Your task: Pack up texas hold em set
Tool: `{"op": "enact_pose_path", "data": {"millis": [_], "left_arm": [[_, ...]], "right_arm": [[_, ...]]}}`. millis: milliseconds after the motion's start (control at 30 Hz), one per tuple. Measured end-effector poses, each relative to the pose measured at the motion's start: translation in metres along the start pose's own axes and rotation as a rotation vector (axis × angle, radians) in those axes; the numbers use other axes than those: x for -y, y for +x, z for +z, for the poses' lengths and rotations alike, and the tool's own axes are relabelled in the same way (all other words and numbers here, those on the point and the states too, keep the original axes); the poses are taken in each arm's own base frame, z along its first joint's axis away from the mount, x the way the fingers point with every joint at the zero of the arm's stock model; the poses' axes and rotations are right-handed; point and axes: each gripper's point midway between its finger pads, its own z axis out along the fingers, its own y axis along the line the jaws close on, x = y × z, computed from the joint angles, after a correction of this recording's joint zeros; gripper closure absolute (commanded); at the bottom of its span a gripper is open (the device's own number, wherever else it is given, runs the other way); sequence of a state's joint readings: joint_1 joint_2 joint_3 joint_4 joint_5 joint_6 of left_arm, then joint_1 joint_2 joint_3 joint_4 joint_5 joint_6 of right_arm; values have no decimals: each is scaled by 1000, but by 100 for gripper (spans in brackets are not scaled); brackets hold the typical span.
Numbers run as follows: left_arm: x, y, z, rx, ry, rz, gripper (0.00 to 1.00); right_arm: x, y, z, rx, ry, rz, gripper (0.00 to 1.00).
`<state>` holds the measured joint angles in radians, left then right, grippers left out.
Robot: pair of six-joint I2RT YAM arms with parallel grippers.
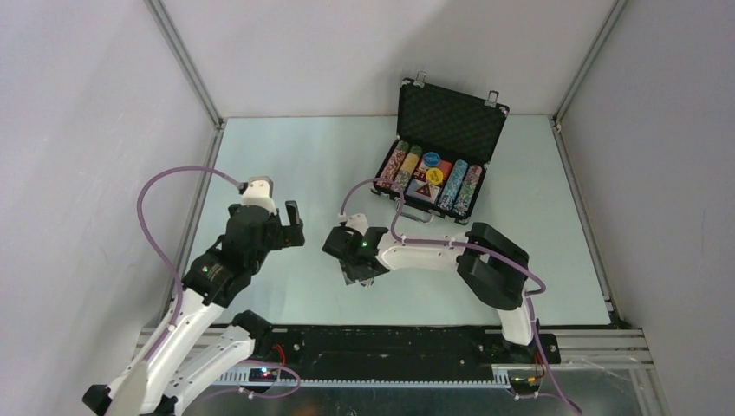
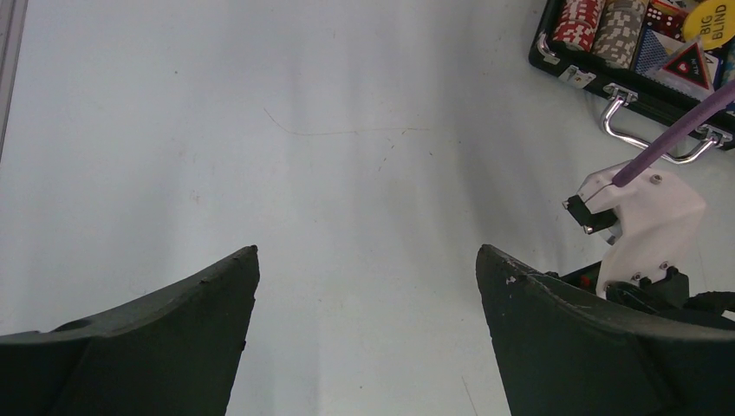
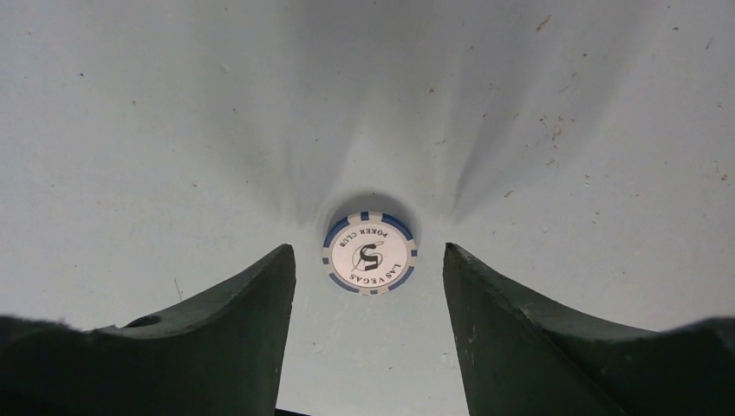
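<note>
The black briefcase [image 1: 452, 118] stands open at the back right of the table, lid up. It holds rows of poker chips [image 1: 397, 165], a blue disc [image 1: 431, 159], a yellow disc [image 1: 434, 175] and a dark triangular piece [image 1: 422, 191]. One blue-and-white "5" poker chip [image 3: 370, 254] lies flat on the table. My right gripper [image 3: 367, 250] is open, pointing down, with the chip between its fingertips and untouched. In the top view my right gripper [image 1: 353, 272] partly hides the chip. My left gripper [image 2: 368, 251] is open and empty above bare table, left of the right one.
The left wrist view shows the briefcase's front rim [image 2: 555, 57], its silver handle [image 2: 646, 139], red dice [image 2: 663, 12] and the right arm's white wrist housing [image 2: 646, 221]. Grey walls with metal frame posts [image 1: 186, 65] close in the table.
</note>
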<state>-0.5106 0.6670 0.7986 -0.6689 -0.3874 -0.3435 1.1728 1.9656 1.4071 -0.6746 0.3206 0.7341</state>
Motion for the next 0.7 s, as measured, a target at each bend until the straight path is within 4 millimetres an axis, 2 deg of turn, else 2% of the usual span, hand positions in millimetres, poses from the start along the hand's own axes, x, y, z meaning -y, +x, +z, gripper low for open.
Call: {"op": "enact_pose_path", "data": {"millis": [300, 700], "left_arm": [[0, 1, 0, -3, 2, 0, 0], [1, 1, 0, -4, 5, 0, 0]], "right_arm": [[2, 11, 10, -30, 3, 21, 40], [3, 8, 11, -22, -1, 38, 57]]}}
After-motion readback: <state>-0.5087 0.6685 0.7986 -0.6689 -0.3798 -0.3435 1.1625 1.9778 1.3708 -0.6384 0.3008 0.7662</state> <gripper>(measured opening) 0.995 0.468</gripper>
